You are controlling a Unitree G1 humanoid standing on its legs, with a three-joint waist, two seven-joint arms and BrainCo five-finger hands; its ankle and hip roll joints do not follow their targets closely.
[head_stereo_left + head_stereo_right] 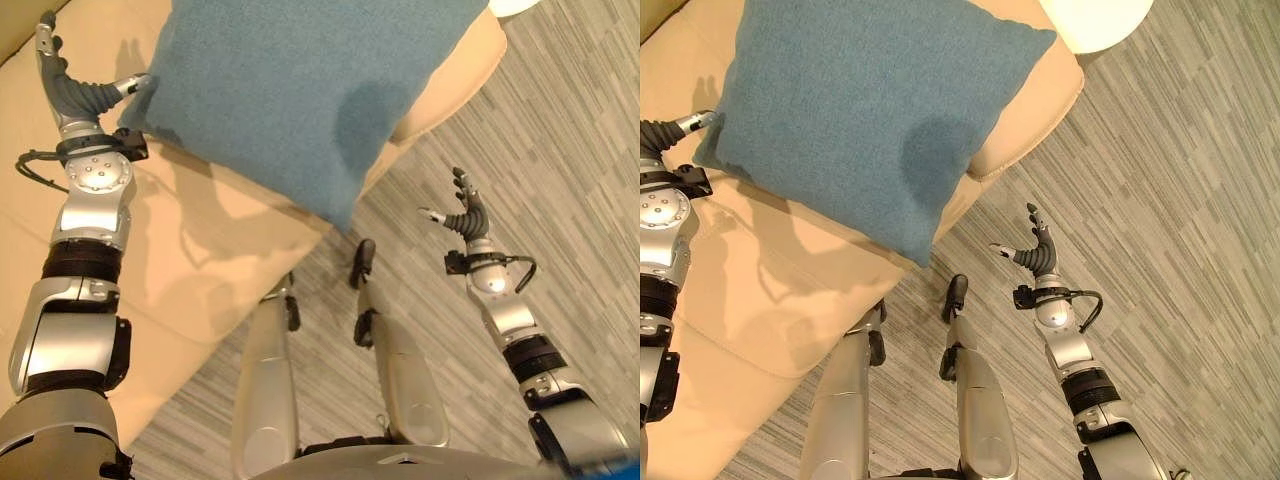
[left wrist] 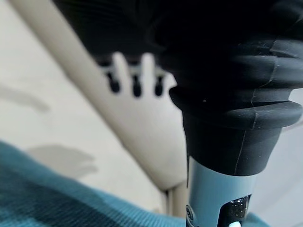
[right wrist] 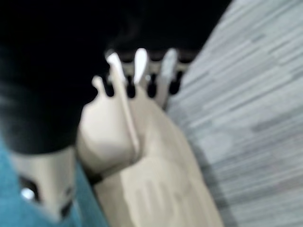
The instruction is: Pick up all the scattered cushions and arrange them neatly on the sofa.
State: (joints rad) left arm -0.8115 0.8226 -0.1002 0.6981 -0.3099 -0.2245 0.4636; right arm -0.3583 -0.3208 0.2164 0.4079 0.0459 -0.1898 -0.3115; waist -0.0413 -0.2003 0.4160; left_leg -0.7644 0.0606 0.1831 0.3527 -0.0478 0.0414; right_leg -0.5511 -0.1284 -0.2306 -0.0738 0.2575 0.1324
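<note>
Sofa, cream and broad, carries the blue cushion, which lies flat on the seat with one corner hanging past the front edge over the grey striped floor. At the cushion's near corner, the left robot hand has fingers straight and thumb above the fabric. Over the floor, the right robot hand is spread, holding nothing.

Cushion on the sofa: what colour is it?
Teal blue cushion, plain; clearest in the right eye view.
</note>
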